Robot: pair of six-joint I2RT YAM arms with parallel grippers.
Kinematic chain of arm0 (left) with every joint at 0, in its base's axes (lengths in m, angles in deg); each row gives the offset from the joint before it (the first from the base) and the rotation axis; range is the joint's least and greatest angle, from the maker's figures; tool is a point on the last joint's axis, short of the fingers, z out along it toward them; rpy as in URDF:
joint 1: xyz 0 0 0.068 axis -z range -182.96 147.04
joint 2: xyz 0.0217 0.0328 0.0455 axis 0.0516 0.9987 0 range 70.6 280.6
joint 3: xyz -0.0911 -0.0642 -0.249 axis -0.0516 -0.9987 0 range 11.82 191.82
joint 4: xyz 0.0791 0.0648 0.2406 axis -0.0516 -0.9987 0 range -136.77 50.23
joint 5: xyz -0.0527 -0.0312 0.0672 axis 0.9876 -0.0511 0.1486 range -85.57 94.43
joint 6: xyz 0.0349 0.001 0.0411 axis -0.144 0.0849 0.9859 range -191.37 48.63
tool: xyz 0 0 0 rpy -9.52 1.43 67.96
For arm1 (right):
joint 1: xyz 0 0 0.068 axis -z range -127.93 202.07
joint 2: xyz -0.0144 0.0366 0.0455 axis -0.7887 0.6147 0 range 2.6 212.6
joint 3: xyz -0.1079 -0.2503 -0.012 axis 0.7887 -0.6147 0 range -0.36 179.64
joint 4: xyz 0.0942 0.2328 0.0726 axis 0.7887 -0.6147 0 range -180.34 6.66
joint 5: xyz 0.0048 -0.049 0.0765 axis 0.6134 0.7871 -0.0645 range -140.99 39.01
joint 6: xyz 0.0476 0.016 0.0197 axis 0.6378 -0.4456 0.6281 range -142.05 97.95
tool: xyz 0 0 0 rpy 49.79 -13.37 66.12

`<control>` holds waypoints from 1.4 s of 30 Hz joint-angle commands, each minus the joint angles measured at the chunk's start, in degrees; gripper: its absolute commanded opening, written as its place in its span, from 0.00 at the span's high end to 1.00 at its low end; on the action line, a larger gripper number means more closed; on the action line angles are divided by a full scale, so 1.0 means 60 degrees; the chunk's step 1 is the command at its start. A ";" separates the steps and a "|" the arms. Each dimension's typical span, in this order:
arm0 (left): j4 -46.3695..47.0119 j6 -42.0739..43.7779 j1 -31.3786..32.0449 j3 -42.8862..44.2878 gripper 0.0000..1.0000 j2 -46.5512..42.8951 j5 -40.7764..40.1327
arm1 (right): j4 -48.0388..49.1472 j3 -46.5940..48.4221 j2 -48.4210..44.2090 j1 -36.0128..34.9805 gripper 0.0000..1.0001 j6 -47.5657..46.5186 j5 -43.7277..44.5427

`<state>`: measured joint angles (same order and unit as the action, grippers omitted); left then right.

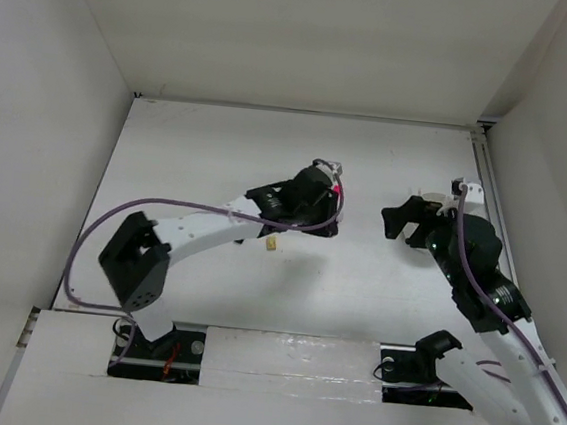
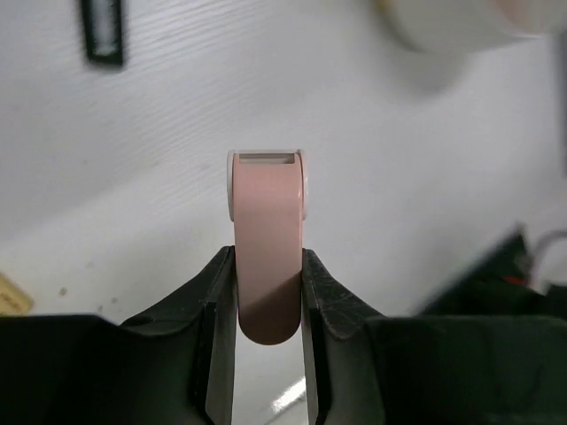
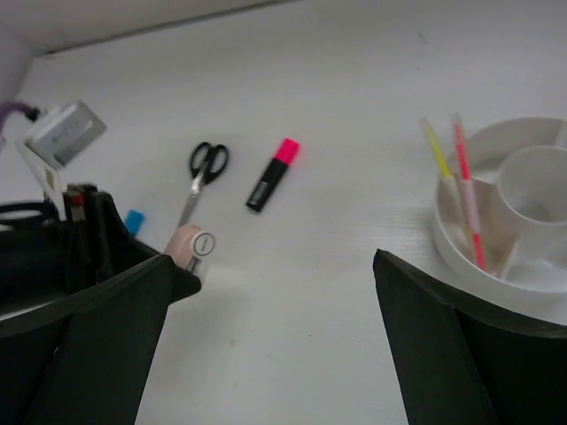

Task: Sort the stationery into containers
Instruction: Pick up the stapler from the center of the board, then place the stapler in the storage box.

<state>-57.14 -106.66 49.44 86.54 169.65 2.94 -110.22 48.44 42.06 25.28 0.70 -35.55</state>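
Observation:
My left gripper (image 2: 268, 266) is shut on the pink tape roll, which sticks out past the fingertips. In the right wrist view the same pink tape roll shows beside the black-handled scissors (image 3: 205, 171). A black marker with a pink-red cap (image 3: 273, 175) and a blue cap (image 3: 135, 220) lie nearby. The round white tub (image 3: 462, 251) at the right holds the pale yellow stick (image 3: 438, 155) and the thin red pen (image 3: 469, 204). My right gripper (image 3: 275, 266) is open and has nothing in it. A tan eraser (image 1: 273, 243) lies under the left arm.
From above, the left gripper (image 1: 326, 212) and the right gripper (image 1: 406, 218) face each other mid-table, and the right arm covers most of the tub (image 1: 433, 199). White walls close in the table at the back and both sides. A dark blurred object (image 2: 104, 31) lies far left.

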 commanded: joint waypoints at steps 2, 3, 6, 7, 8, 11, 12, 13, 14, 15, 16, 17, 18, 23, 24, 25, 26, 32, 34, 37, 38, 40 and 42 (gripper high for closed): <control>0.3137 0.2013 -0.0282 -0.0660 1.00 -0.2033 0.3729 | 0.2030 -0.0456 -0.0790 0.0070 0.00 -0.0685 -0.3725; 0.3404 0.2116 -0.0398 -0.0908 1.00 -0.2223 0.4243 | 0.2250 -0.0544 -0.0921 0.0070 0.00 -0.0685 -0.4209; 0.4488 0.2322 -0.0399 -0.1217 1.00 -0.2752 0.6177 | 0.2866 -0.0734 -0.1039 0.0158 0.00 -0.0583 -0.5428; 0.4766 0.2322 -0.0399 -0.1377 1.00 -0.2869 0.7081 | 0.3100 -0.0735 -0.1127 0.0158 0.00 -0.0495 -0.5633; 0.5059 0.2322 -0.0399 -0.1379 1.00 -0.2870 0.7467 | 0.3203 -0.0735 -0.1128 0.0158 0.00 -0.0494 -0.5940; 0.6158 0.2073 -0.0399 -0.1773 1.00 -0.2987 0.8681 | 0.3598 -0.0823 -0.1465 0.0158 0.00 -0.0304 -0.6205; 0.6625 0.1942 -0.0399 -0.1774 1.00 -0.3074 0.8977 | 0.3600 -0.0823 -0.1581 0.0158 0.00 -0.0217 -0.6293; 0.6891 0.1781 -0.0399 -0.1905 1.00 -0.3075 0.9227 | 0.3600 -0.0722 -0.1582 0.0158 0.00 -0.0216 -0.6294; 0.7140 0.1693 -0.0399 -0.1993 1.00 -0.3191 0.9577 | 0.3600 -0.0721 -0.1582 0.0158 0.00 -0.0216 -0.6425; 0.7345 0.1692 -0.0399 -0.2125 1.00 -0.3192 0.9697 | 0.3687 -0.0720 -0.1582 0.0158 0.00 -0.0216 -0.6513; 0.7753 0.1547 -0.0399 -0.2126 1.00 -0.3294 0.9799 | 0.3688 -0.0720 -0.1582 0.0158 0.00 -0.0086 -0.6514; 0.7946 0.1458 -0.0399 -0.2358 1.00 -0.3295 0.9887 | 0.3688 -0.0720 -0.1684 0.0158 0.00 -0.0084 -0.6514; 0.8122 0.1327 -0.0399 -0.2360 1.00 -0.3411 0.9975 | 0.3775 -0.0720 -0.1685 0.0158 0.00 0.0003 -0.6514; 0.8914 0.1150 -0.0399 -0.2580 1.00 -0.3778 1.0196 | 0.3980 -0.0720 -0.1509 0.0158 0.05 0.0106 -0.7245; 0.8915 0.1150 -0.0399 -0.2580 1.00 -0.3778 1.0196 | 0.3981 -0.0720 -0.1422 0.0158 0.05 0.0193 -0.7421; 0.8915 0.1150 -0.0486 -0.2580 1.00 -0.3865 1.0283 | 0.4300 -0.0720 -0.1421 0.0158 0.06 0.0339 -0.7582; 0.9190 0.0961 -0.0487 -0.2580 1.00 -0.3866 1.0371 | 0.4303 -0.0720 -0.1421 0.0158 0.06 0.0340 -0.7815; 1.0336 0.0051 -0.0824 -0.2682 1.00 -0.3778 1.0811 | 0.4785 -0.0633 -0.1333 0.0158 0.17 0.0603 -0.8549; 1.0437 -0.0079 -0.0824 -0.2682 1.00 -0.3690 1.0811 | 0.4976 -0.0633 -0.1246 0.0158 0.24 0.0735 -0.8711; 1.0555 -0.0168 -0.0824 -0.2682 1.00 -0.3602 1.0811 | 0.5079 -0.0633 -0.1245 0.0158 0.30 0.0824 -0.8960; 1.0642 -0.0168 -0.0824 -0.2769 1.00 -0.3602 1.0811 | 0.5195 -0.0720 -0.1245 0.0158 0.30 0.0940 -0.8960; 1.0730 -0.0270 -0.0824 -0.2770 1.00 -0.3514 1.0811 | 0.5415 -0.0720 -0.1245 0.0158 0.30 0.1043 -0.9047; 1.0847 -0.0387 -0.0824 -0.2770 1.00 -0.3426 1.0914 | 0.5693 -0.0823 -0.1158 0.0158 0.31 0.1131 -0.9135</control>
<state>2.01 -107.51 44.55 70.32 149.10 66.13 -82.46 43.26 34.72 25.85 5.96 -87.85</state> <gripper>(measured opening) 0.218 0.693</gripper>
